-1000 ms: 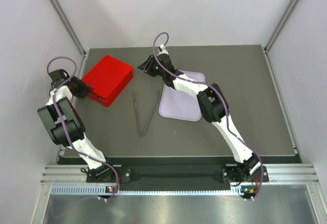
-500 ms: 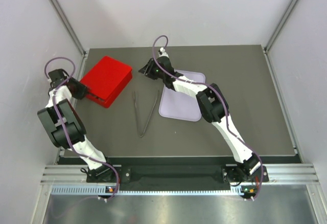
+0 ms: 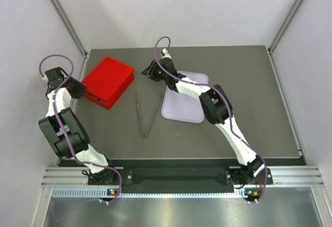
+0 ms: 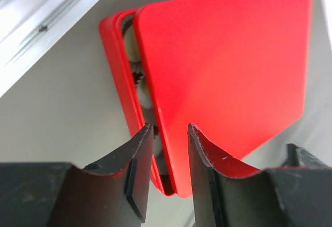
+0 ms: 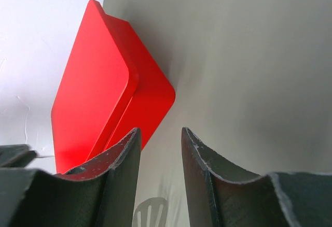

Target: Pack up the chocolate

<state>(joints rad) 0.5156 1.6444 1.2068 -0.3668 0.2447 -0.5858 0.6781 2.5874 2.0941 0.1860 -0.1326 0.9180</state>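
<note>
A red box [image 3: 108, 80] lies at the back left of the table, its lid [image 4: 223, 66] resting slightly askew on its base [image 4: 111, 56]. Through the gap on one side I see pale paper cups [image 4: 132, 51] and a dark bit; I cannot make out the chocolate pieces. My left gripper [image 3: 77, 88] is open just off the box's left corner, and in its wrist view the lid's near corner lies in line with its fingertips [image 4: 168, 128]. My right gripper [image 3: 148, 71] is open and empty, a short gap right of the box [image 5: 98, 97].
Metal tongs [image 3: 146, 115] lie open on the table in front of the box. A lilac tray [image 3: 185, 102] sits right of them, partly under the right arm. The left wall and its frame rail [image 4: 41, 25] stand close behind the left gripper.
My left wrist has drawn back to the left, away from the box's corner. My right gripper has sunk slightly. The box has stayed put.
</note>
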